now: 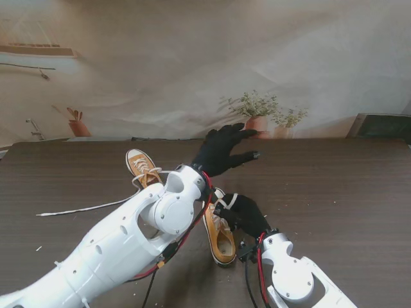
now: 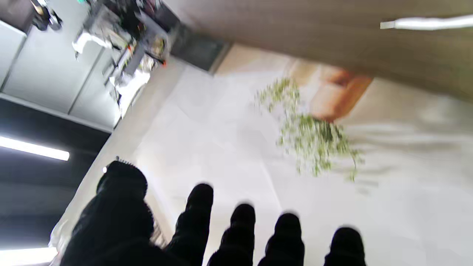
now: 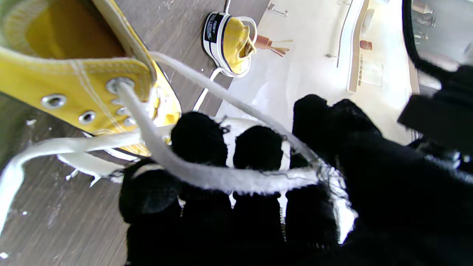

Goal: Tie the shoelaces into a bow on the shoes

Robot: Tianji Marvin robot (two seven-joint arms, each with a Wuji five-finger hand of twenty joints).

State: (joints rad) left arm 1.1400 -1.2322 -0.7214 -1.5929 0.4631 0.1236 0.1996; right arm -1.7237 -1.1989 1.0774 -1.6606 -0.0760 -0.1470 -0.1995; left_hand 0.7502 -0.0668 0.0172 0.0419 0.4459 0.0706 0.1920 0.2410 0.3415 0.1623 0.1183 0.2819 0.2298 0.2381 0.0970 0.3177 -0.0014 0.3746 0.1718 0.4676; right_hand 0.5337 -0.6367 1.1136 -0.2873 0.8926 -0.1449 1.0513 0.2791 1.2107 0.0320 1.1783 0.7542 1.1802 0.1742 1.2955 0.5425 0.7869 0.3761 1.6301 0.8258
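Right now the near yellow canvas low-top sneaker (image 1: 219, 236) sits on the dark wood-grain table (image 1: 347, 192) w/ its long axis running away from me, heel opening nearest me. The right hand in black glove (image 1: 245, 215) is at that sneaker's right side, touching or just over its laced part, so it's clearly the nearer hand. Right wrist view: a flat white shoelace (image 3: 207, 173) comes out of the top eyelet and drapes across the fingers (image 3: 199, 140), seemingly pinched near the thumb side; fingers curled around it, so I'd call it gripping the lace. The left hand in black glove (image 1: 223, 149) is raised beyond the sneaker's toe, farther from me, fingers spread w/ nothing in them, wrist cam seeing mostly backdrop, blurred. A second yellow canvas sneaker (image 1: 142, 168) lies off to the left of the near one, farther from me, its loose white lace (image 1: 90, 208) trailing left across the table. No bow on either; judged early stage, next likely needs the left hand coming down to the lace at the near sneaker.
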